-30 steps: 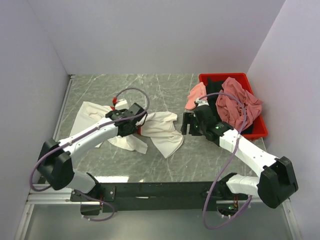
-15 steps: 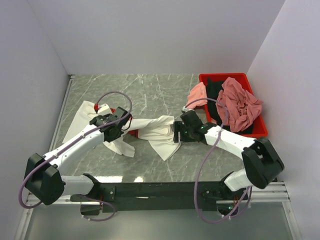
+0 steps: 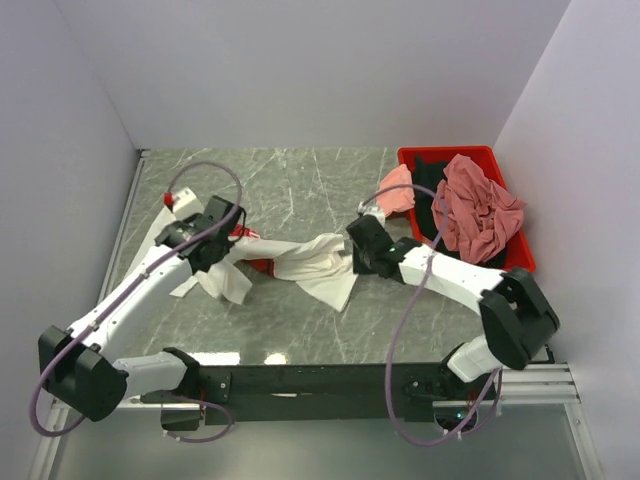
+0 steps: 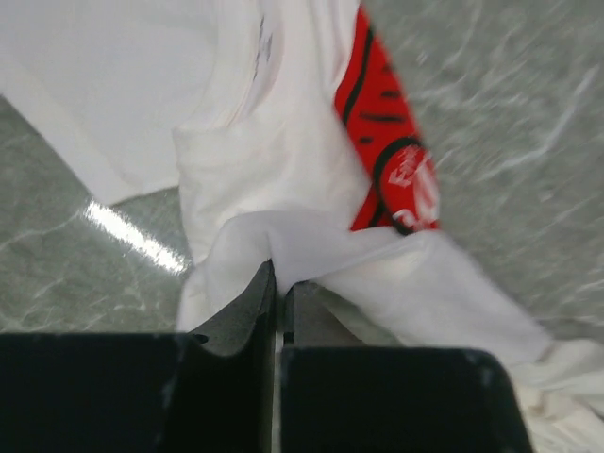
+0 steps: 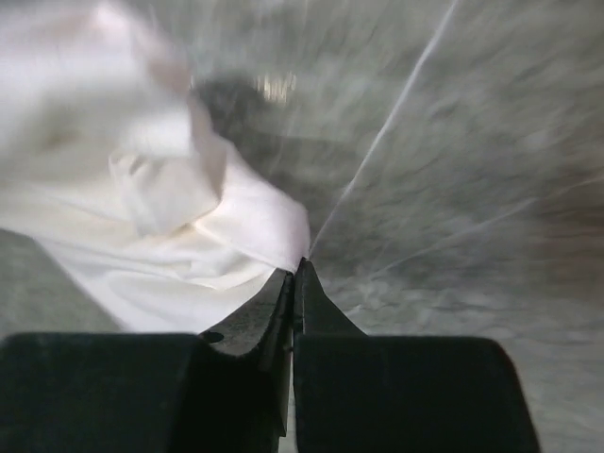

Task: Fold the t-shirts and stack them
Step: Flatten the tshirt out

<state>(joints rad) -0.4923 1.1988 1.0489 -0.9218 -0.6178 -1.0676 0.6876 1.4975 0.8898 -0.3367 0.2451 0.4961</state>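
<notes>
Spanning the middle of the table [image 3: 300, 180], white t-shirt [image 3: 305, 262] lies bunched and drawn lengthwise, its red graphic [image 3: 262, 266] showing near the left end. Left gripper [image 4: 278, 278]: jaws clamped on a fold of white cloth. Right gripper [image 5: 295, 272]: jaws together, pinching the shirt's right edge. Far right corner: red bin [image 3: 425, 153] holds dusty rose tee [image 3: 480, 205] and black tee [image 3: 428, 185]; light pink tee [image 3: 398, 190] drapes over its left rim.

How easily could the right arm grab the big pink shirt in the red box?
Probably not yet. The way to the rose shirt in the red bin looks free, but the right hand is shut, seemingly pinching the white shirt. It would need to let go first.
</notes>
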